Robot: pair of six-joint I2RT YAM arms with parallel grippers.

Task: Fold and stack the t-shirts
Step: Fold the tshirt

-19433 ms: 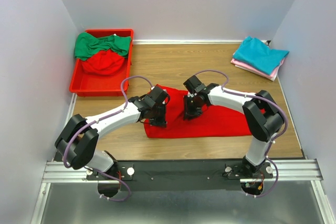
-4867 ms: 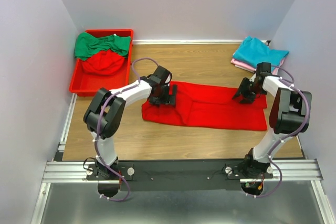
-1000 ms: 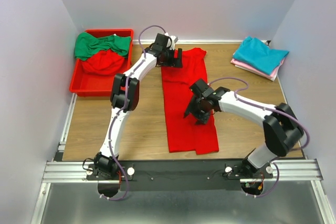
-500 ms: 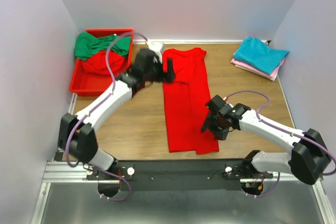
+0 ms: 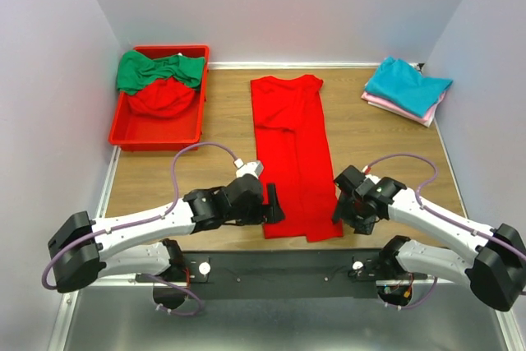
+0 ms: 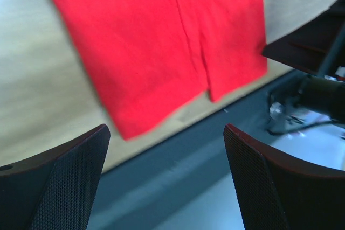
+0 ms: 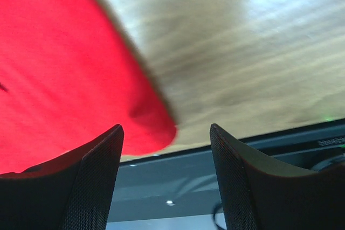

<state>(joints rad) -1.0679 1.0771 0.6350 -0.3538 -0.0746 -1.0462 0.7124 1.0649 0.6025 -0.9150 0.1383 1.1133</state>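
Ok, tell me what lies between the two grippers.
The near end of the red t-shirt, flat on the table, lies between the left gripper and the right gripper, both open. The top external view shows it.

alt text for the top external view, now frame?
A red t-shirt, folded into a long strip, lies on the wooden table, with the left hand and right hand at its near corners, holding nothing. Far left, a red bin holds a green shirt and a red shirt; far right, a teal shirt sits on a pink shirt.

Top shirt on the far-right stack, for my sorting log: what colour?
Teal t-shirt, clearest in the top external view.
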